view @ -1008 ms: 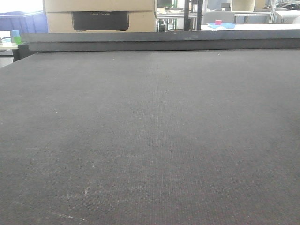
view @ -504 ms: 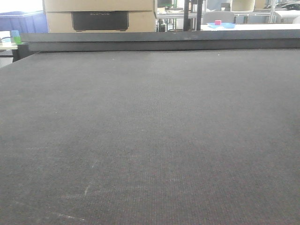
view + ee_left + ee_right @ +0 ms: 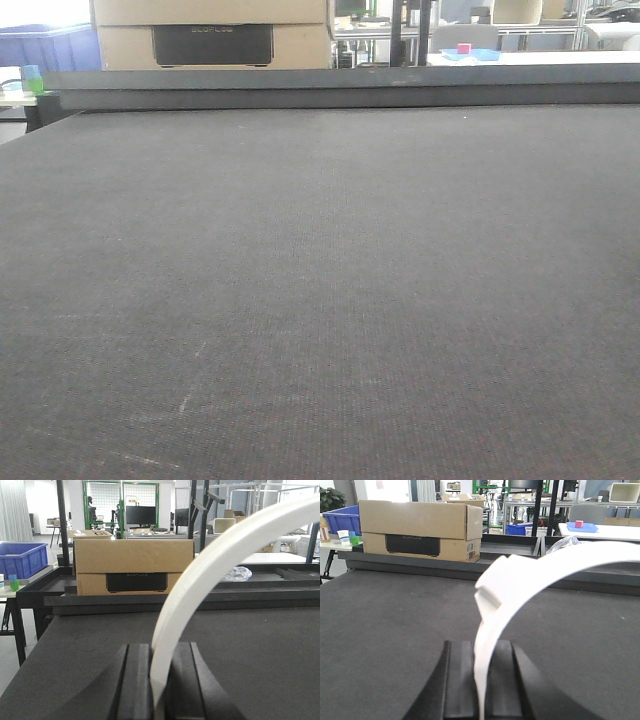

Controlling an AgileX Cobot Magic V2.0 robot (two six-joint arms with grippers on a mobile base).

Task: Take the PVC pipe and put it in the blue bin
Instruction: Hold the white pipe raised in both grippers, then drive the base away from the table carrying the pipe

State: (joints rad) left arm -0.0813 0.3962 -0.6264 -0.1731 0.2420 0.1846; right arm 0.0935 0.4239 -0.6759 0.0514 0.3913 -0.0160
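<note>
Left gripper (image 3: 159, 652) and right gripper (image 3: 479, 647) each clenched on the white PVC pipe (image 3: 220, 550) over the dark table (image 3: 320, 300)
Front view: the table's mat runs back to a raised rim, with a cardboard box (image 3: 120, 45) beyond it. Left wrist view: the gripper points level across the table toward the box, both fingers pressed against the pipe's lower end; from the jaws the pipe rises and arcs up to the right, out of the picture; a blue bin (image 3: 22, 560) stands well off to the left. Right wrist view: the same level pose, fingers closed on the pipe (image 3: 545, 570), which climbs, shows a blunt squared step at the bend, then sweeps right; whether both hold one piece I cannot tell
</note>
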